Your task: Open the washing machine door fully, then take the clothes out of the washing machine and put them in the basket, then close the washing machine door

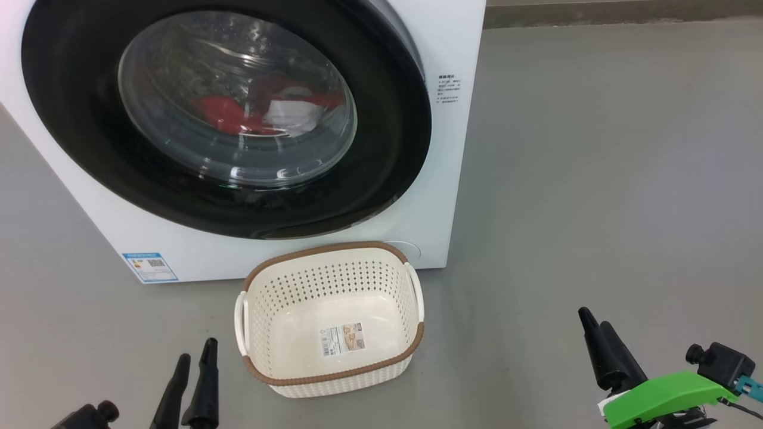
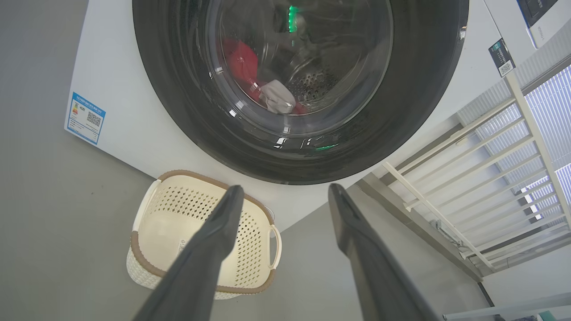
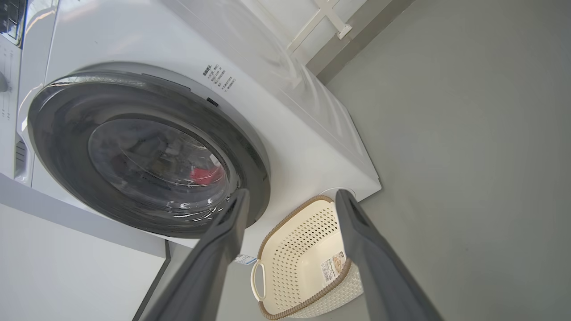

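Grey floor [image 1: 596,179]; clothes [image 1: 225,113] blurred behind the washing machine door [image 1: 71,107].

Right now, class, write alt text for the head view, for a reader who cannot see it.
Red and white clothes show through the round door of a white washing machine. An empty cream basket sits on the floor before it, between the left gripper and right gripper.

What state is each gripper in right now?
Left gripper: open, holding nothing.
Right gripper: open, holding nothing.
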Tool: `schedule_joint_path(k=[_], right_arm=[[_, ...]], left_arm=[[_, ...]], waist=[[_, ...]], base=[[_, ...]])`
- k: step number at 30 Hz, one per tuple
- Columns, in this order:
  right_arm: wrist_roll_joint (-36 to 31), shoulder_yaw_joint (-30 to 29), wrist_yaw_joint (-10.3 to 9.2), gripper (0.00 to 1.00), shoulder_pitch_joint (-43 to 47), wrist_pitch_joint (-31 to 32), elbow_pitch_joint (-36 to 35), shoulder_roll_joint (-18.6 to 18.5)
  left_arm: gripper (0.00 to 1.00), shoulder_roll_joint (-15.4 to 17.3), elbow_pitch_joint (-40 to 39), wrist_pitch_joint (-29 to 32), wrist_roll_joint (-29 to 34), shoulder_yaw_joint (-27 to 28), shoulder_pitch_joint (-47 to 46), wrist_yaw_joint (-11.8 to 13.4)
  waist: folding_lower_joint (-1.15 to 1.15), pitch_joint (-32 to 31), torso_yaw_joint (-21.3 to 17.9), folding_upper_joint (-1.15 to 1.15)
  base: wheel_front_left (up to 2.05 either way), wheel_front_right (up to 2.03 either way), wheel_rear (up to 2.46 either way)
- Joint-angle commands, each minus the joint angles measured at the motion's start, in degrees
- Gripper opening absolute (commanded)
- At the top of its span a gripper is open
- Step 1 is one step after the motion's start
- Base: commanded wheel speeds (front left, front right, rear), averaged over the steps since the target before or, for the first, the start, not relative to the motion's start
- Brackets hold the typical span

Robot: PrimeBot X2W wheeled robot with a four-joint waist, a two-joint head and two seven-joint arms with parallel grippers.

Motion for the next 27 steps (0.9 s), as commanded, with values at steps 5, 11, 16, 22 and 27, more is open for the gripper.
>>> schedule_joint_path(k=[5,11,16,22,27], right_arm=[[-3.4,1.2,-0.01,1.00,-1.0,-1.3,-1.4,-1.2],[-6.7,1.8,-0.02,1.00,-0.9,-2.3,-1.6,-1.4],[-9.2,2.2,-0.02,1.00,-0.8,-3.1,-1.7,-1.7],[-12.3,2.6,-0.02,1.00,-0.7,-4.2,-1.8,-2.0],[-14.8,3.1,-0.02,1.00,-0.7,-5.0,-1.8,-2.3]], left_arm=[[1.00,0.7,-2.3,-1.3,3.8,0.7,0.0,-0.2],[1.00,0.8,-2.9,-2.3,7.8,0.3,0.3,0.1],[1.00,0.8,-3.3,-3.1,11.1,0.0,0.4,0.4],[1.00,0.9,-3.7,-4.1,14.9,-0.3,0.6,0.5],[1.00,0.9,-3.9,-5.0,18.2,-0.5,0.8,0.6]], waist=[[-0.01,0.1,0.0,0.00],[-0.01,0.3,-0.1,0.00],[-0.01,0.6,-0.1,0.00],[-0.01,0.6,-0.1,0.00],[-0.01,0.7,-0.1,0.00]], base=[[0.00,0.00,0.00],[0.00,0.00,0.00],[0.00,0.00,0.00],[0.00,0.00,0.00],[0.00,0.00,0.00]])
